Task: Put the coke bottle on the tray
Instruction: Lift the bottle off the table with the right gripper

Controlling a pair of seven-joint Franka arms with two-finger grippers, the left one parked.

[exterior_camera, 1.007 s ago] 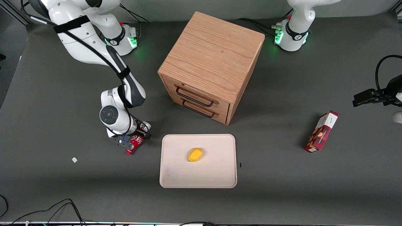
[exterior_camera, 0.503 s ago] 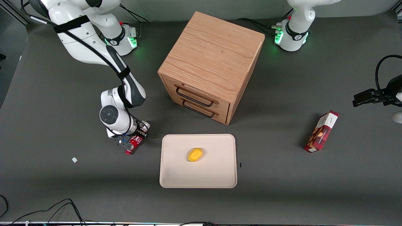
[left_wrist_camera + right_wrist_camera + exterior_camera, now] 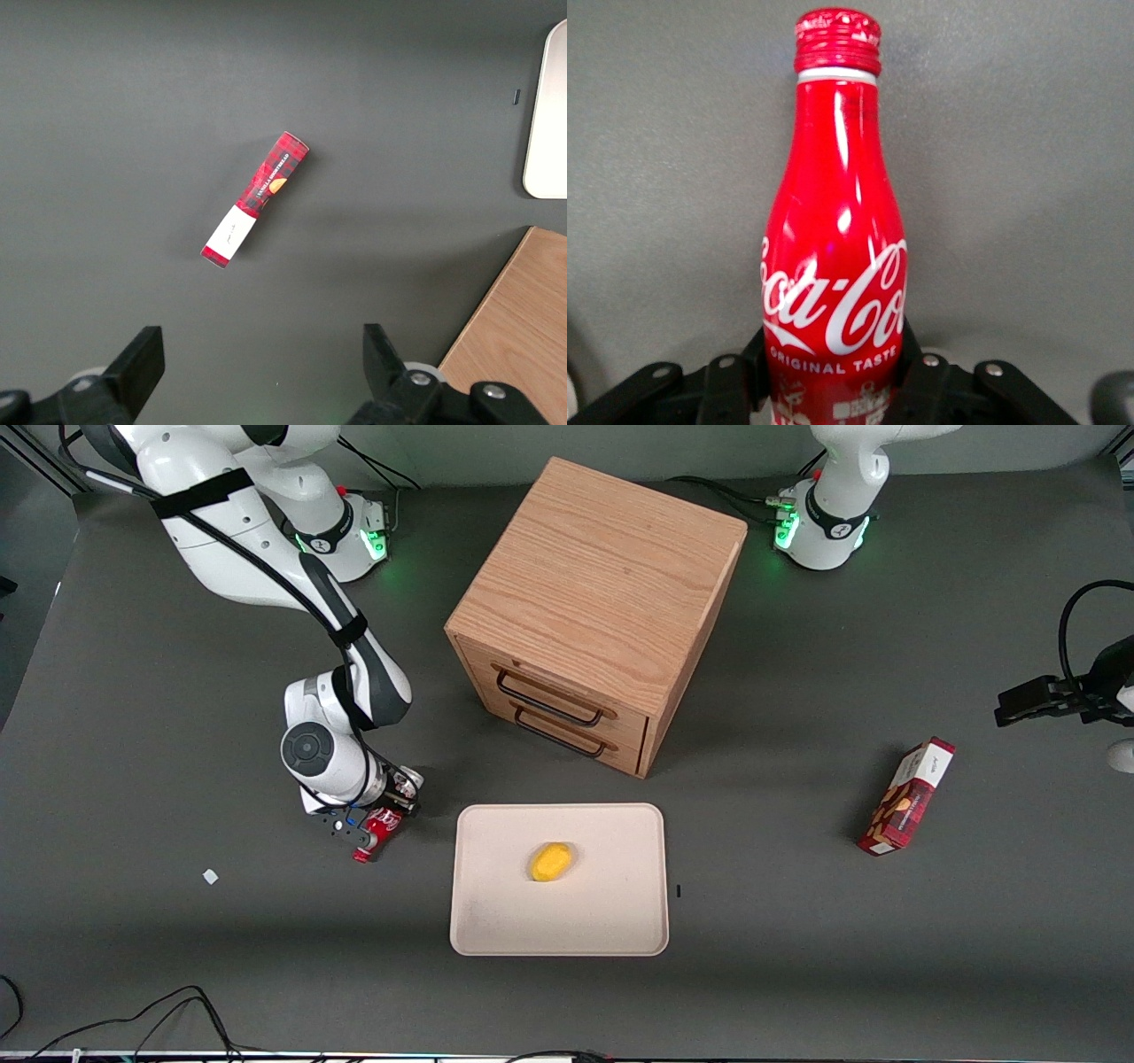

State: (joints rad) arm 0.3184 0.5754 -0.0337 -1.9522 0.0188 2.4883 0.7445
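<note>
The coke bottle (image 3: 379,828) is red with white script. It is held low over the dark table beside the tray, toward the working arm's end, with its red cap pointing toward the front camera. My gripper (image 3: 374,824) is shut on the bottle's lower body. In the right wrist view the bottle (image 3: 835,230) sits between the black fingers (image 3: 733,376) of the gripper (image 3: 833,376). The beige tray (image 3: 611,908) lies nearer the front camera than the cabinet.
A yellow lemon-like object (image 3: 551,861) lies on the tray. The wooden drawer cabinet (image 3: 595,602) stands at the table's middle. A red snack box (image 3: 907,796) lies toward the parked arm's end, also in the left wrist view (image 3: 255,198). A small white scrap (image 3: 210,876) lies near the bottle.
The fingers have closed in on the bottle's body since a second ago. The bottle has shifted slightly; the arm has barely moved.
</note>
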